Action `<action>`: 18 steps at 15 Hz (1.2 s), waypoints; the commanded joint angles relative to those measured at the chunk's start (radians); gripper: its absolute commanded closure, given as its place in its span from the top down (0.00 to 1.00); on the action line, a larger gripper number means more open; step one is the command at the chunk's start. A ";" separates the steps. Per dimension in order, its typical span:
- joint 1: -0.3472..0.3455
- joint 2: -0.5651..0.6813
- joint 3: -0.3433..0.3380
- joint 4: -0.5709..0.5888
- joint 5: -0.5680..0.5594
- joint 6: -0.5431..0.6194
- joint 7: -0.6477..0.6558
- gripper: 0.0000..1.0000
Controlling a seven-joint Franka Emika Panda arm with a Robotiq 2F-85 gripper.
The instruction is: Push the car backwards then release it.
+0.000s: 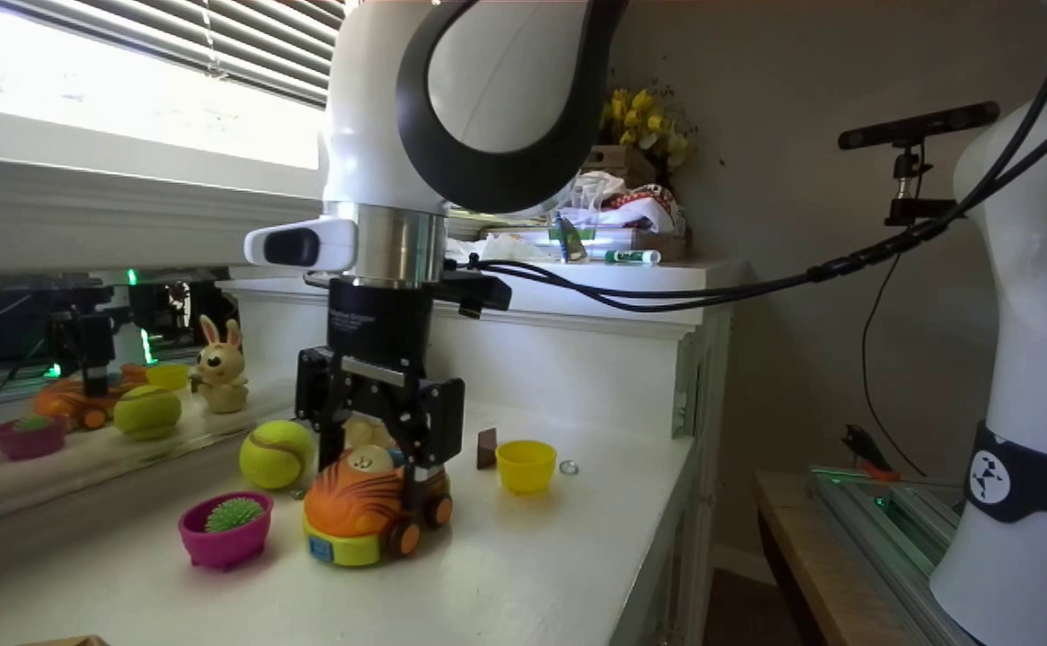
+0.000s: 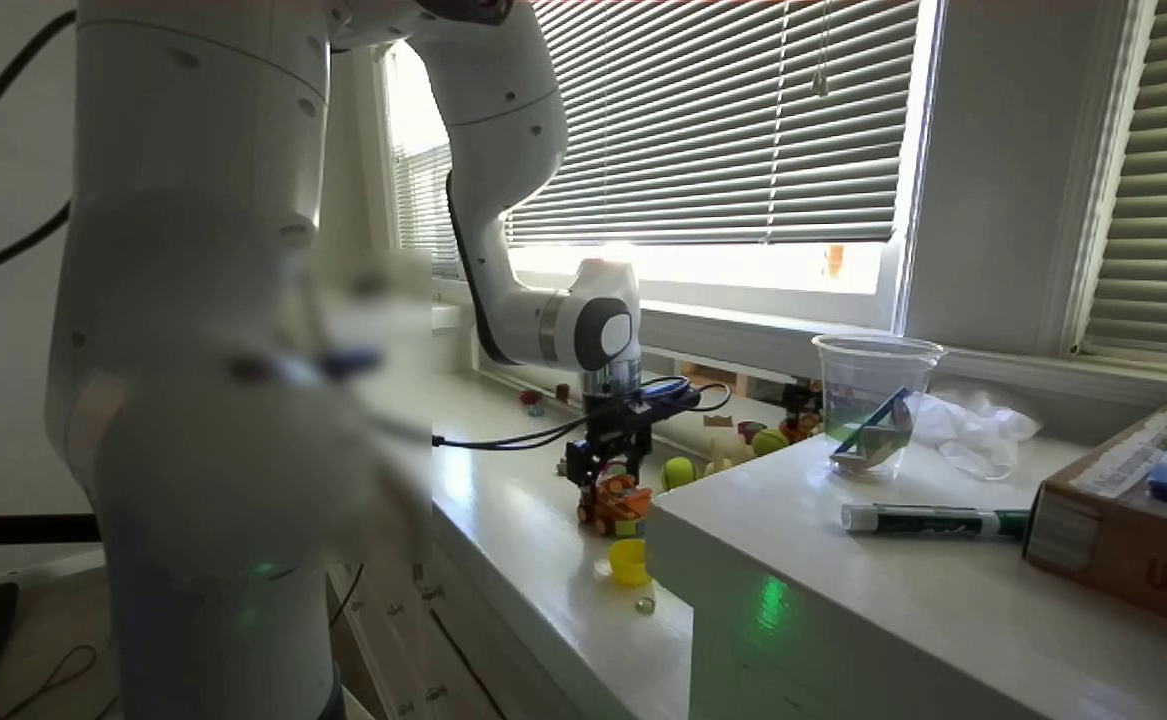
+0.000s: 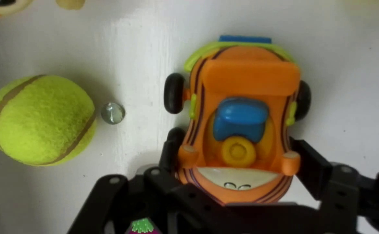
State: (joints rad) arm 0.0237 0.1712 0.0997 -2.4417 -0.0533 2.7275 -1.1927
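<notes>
The orange car (image 1: 348, 493) stands on its wheels on the white counter and shows in both exterior views. In the wrist view the car (image 3: 241, 109) shows a blue seat, a yellow steering wheel and a pale windscreen with eyes; the windscreen end lies between my fingers. My gripper (image 3: 233, 148) points down, with one finger against each side of the car beside the mirrors. In an exterior view the gripper (image 1: 370, 480) straddles the car, its near finger low by the wheels. The far finger is partly hidden by the car. The gripper is still wide open around the car.
A tennis ball (image 1: 276, 455) and a pink bowl (image 1: 225, 538) with a green spiky ball stand beside the car. A yellow cup (image 1: 526, 467) and a brown piece (image 1: 486, 449) stand farther back. A glass bead (image 3: 112, 113) lies by the ball. A raised ledge (image 2: 793, 560) borders the counter.
</notes>
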 commanded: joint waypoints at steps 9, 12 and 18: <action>0.002 -0.035 0.053 0.000 0.018 -0.015 0.007 0.61; 0.017 -0.046 0.074 0.002 0.017 -0.029 0.027 0.61; 0.054 -0.027 0.107 0.033 0.006 -0.022 0.067 0.61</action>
State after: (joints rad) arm 0.0567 0.1497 0.1989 -2.4363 -0.0533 2.7324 -1.1593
